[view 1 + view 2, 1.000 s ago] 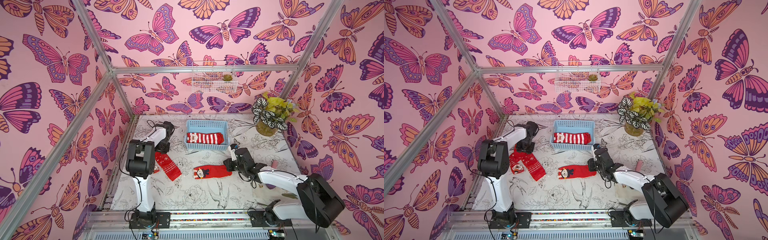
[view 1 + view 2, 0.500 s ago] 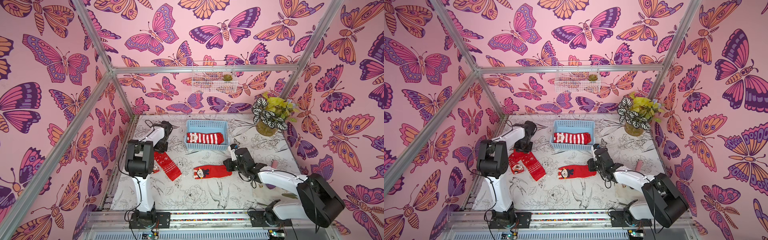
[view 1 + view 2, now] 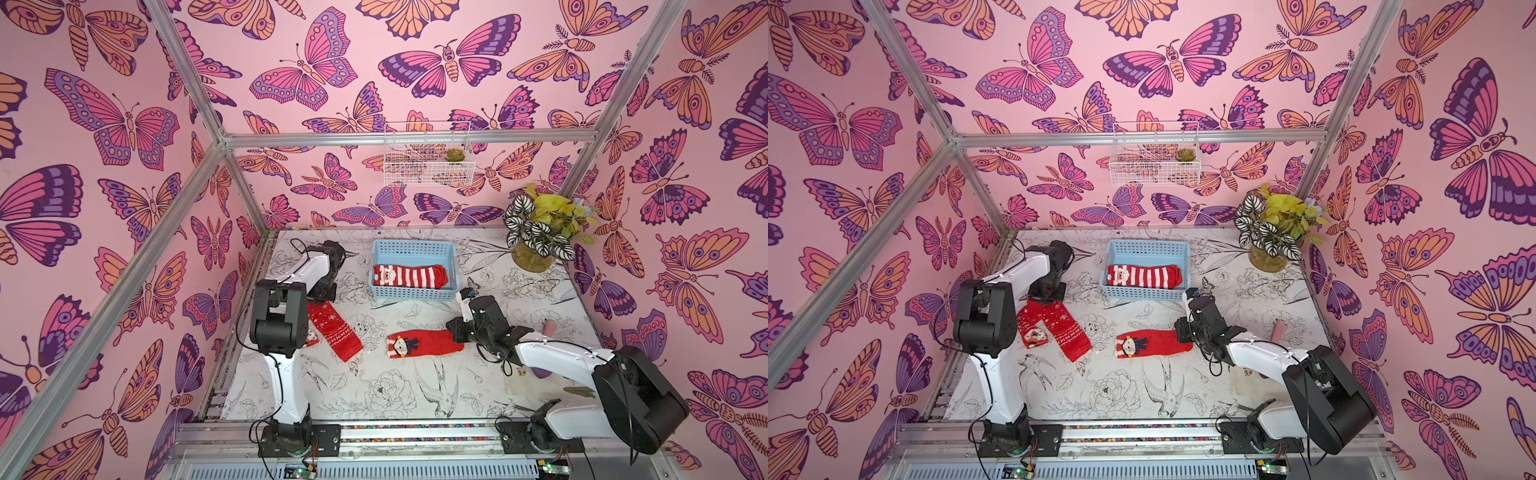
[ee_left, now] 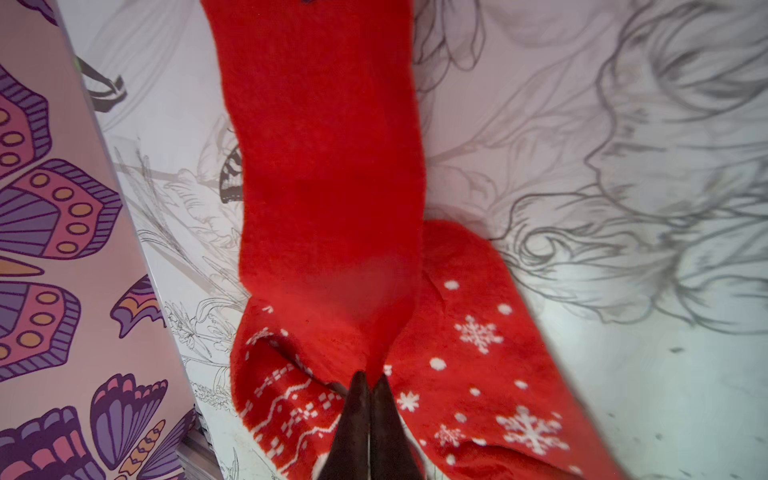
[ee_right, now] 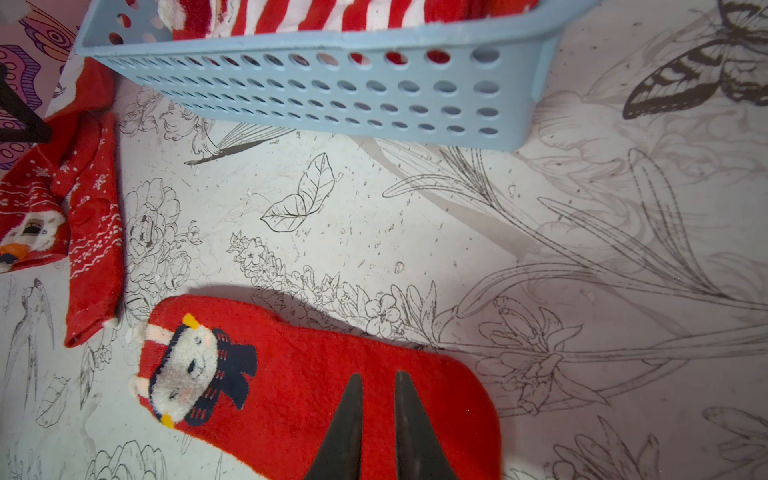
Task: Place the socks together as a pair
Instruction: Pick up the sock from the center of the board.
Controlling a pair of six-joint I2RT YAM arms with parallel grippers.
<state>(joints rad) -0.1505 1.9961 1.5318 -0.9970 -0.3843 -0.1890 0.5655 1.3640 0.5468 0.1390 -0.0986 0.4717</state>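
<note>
- Left pincer (image 4: 370,380): the tips are together and pressed into red fabric where a plain red strip (image 4: 332,166) overlaps two patterned socks. Whether fabric is caught between the tips cannot be told.
- Outward from the tips, the zigzag sock (image 4: 274,399) lies on one side and the snowflake sock (image 4: 478,353) on the other.
- The butterfly wall (image 4: 54,208) and the edge of the surface (image 4: 623,374) run close beside the zigzag sock, so room is tight there. Bare printed surface opens on the snowflake side.
- Right pincer (image 5: 378,376): the tips are slightly apart over the toe half of the navy-face sock (image 5: 299,386), and red fabric shows in the gap. This sock lies flat, mid-surface.
- Outward from it, a band of bare surface separates this sock from the blue basket (image 5: 332,95). The basket holds the striped sock (image 5: 291,16) and sits toward the far side.
- In both top views the two patterned socks form an inverted V at the left edge, well apart from the navy-face sock. Bare surface runs from the socks to the front rail (image 3: 415,432).
- The potted plant (image 3: 536,232) occupies the far right corner.
- View differences: only the wrist views show the left tips and the plain red strip, because in the top views the left arm (image 3: 286,316) covers them. In a top view the zigzag sock (image 3: 1030,320) shows its face cuff, which the left wrist view cuts off.
</note>
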